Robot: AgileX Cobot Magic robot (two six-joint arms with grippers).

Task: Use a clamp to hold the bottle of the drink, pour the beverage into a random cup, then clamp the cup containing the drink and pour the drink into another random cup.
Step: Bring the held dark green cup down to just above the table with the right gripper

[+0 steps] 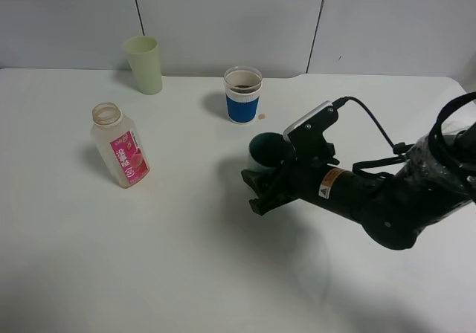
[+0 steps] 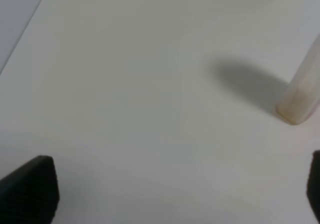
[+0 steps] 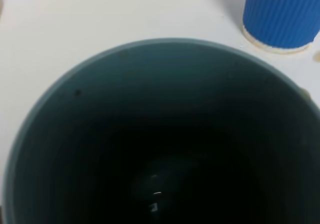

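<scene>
The right gripper (image 1: 262, 193) reaches in over the table (image 1: 149, 273) with its jaws spread, while the dark teal cup (image 1: 265, 149) stands upright just behind them — whether the pads actually touch its wall I cannot tell. From the right wrist the cup's mouth (image 3: 160, 134) fills the frame, a glint of liquid at the bottom, so the cup sits directly ahead of this arm and far nearer to it than to the left. The left gripper (image 2: 165, 194) hangs parted over bare table, holding nothing, with the base of the bottle (image 2: 300, 104) just off to one side. Farther back, the open bottle (image 1: 119, 146) stands upright at left. Beyond the teal cup sits the blue-sleeved cup (image 1: 242, 95) — close behind, the likely target — and farthest, the pale green cup (image 1: 144, 64).
</scene>
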